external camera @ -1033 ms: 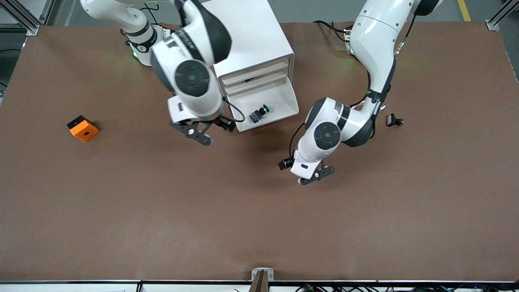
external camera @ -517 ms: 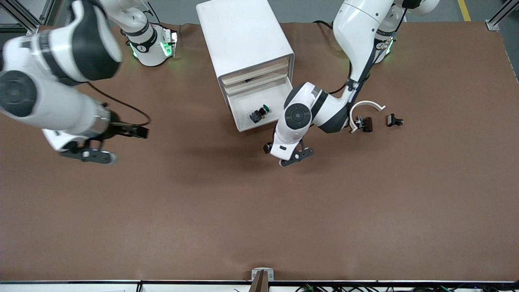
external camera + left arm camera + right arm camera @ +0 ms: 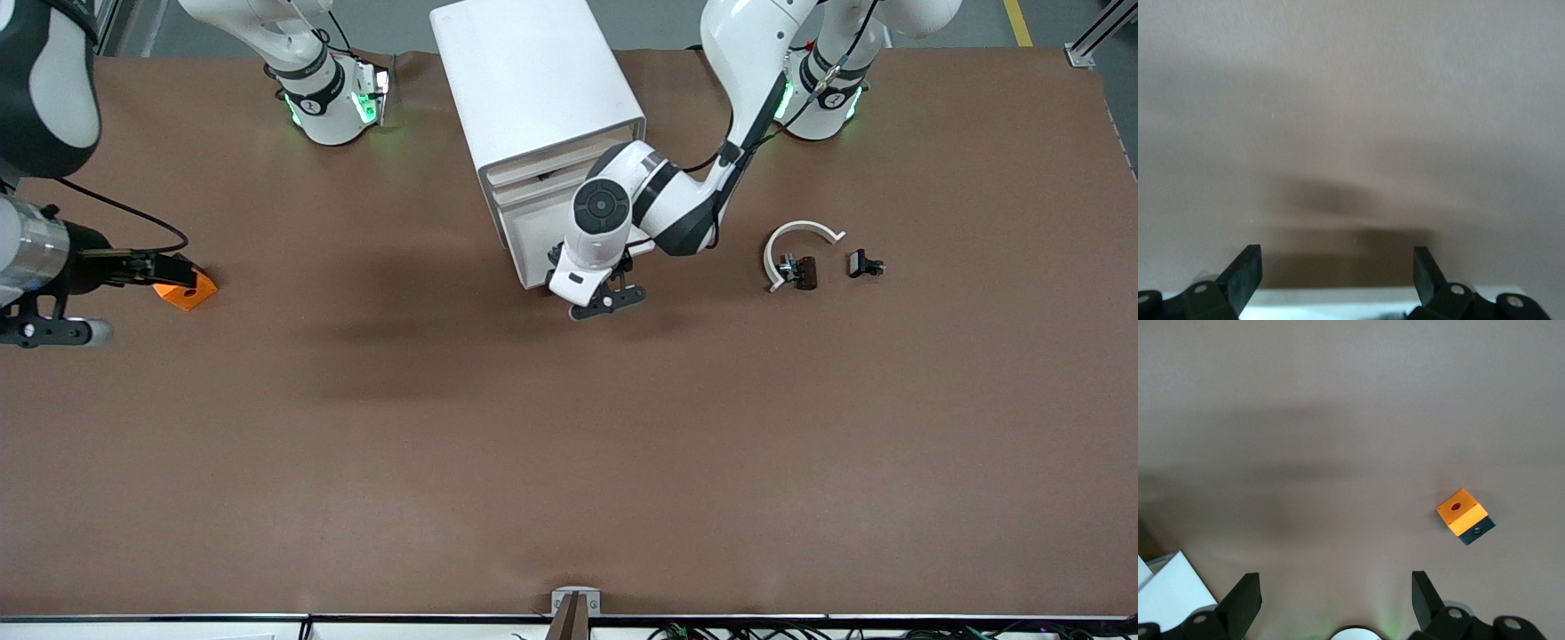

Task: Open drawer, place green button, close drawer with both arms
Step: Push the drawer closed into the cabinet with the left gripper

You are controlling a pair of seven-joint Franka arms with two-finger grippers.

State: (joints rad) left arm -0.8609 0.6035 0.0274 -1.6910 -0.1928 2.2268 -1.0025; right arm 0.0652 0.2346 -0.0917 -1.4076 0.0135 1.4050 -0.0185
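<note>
Closing step: my left gripper (image 3: pixel 607 299), jaws apart, is over the drawer (image 3: pixel 533 253) front. Next, push inward. My right gripper (image 3: pixel 107 298) is drawing back, spread, by the orange cube (image 3: pixel 188 289).

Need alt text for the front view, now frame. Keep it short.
The left pincer hangs at the cream front edge of the open drawer in the white cabinet, its arm covering the tray. The right pincer is over the orange block at the right arm's end of the table. Two small clips lie toward the left arm's end.
</note>
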